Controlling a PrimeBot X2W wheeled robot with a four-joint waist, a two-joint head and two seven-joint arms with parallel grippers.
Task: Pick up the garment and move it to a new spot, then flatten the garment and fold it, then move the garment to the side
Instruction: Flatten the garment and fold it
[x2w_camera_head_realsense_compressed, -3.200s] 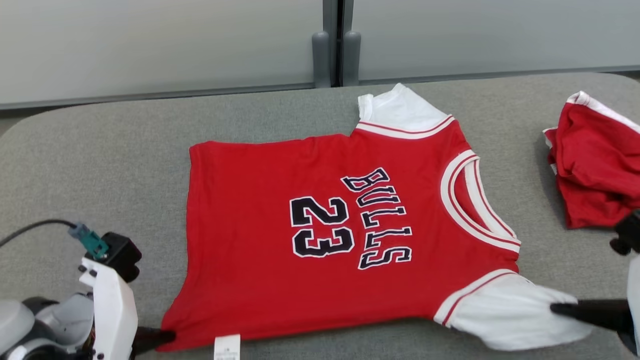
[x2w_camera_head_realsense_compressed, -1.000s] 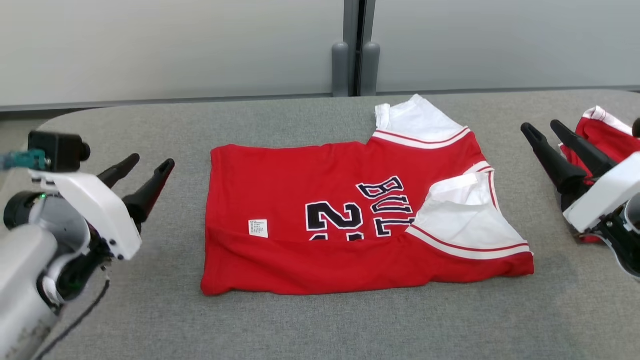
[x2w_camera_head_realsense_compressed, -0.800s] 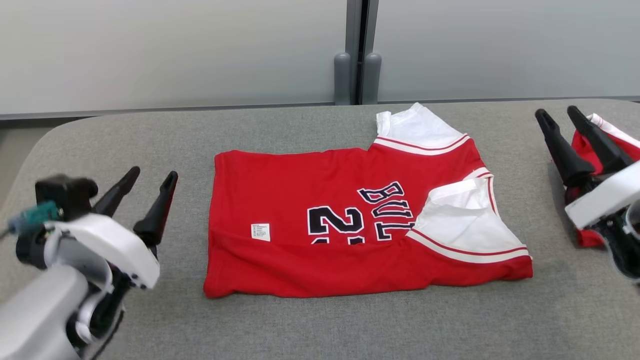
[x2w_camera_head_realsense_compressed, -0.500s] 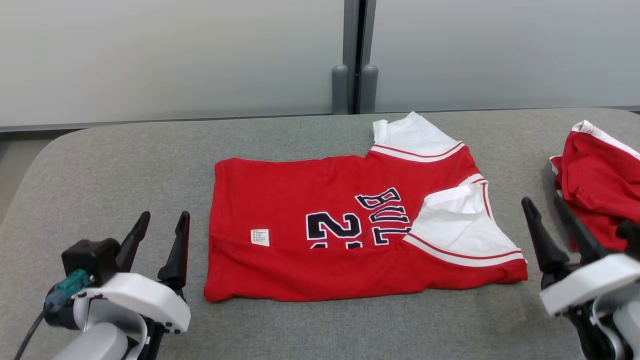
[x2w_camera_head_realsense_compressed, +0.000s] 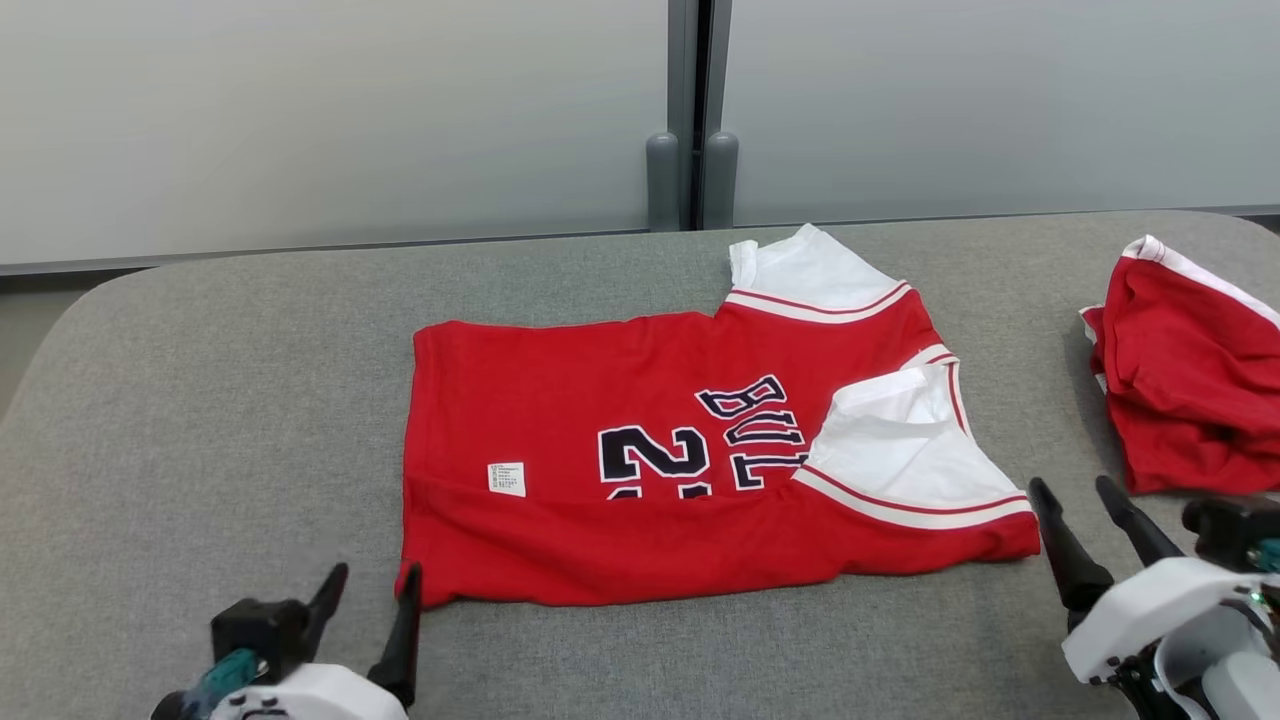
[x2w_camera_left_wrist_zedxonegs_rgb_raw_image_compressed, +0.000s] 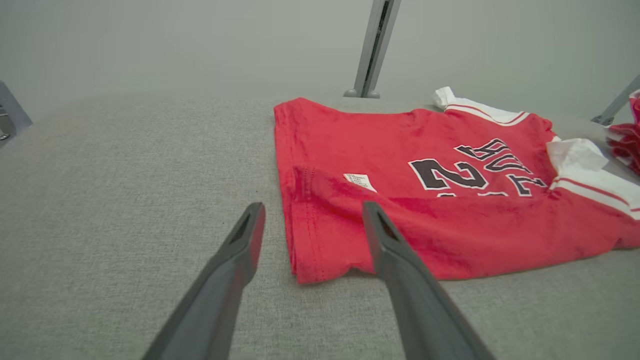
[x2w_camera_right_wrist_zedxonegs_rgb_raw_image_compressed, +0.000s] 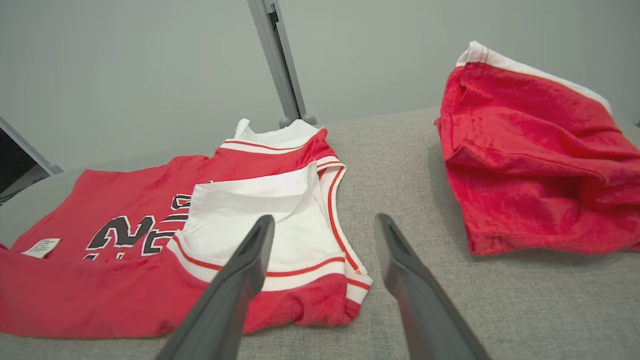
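both jaws gape wide and empty, flanking the half-folded jersey (x2w_camera_head_realsense_compressed: 560, 400).

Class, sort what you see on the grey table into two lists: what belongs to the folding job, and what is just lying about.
Belongs to the job: red jersey, partly folded; left pincer, open; right pincer, open.
Just lying about: crumpled red garment, off to the right.

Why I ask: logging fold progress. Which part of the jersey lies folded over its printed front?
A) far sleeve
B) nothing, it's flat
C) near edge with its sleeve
C: the jersey has its near edge turned over the numbers' lower half, its white sleeve on the lettering.
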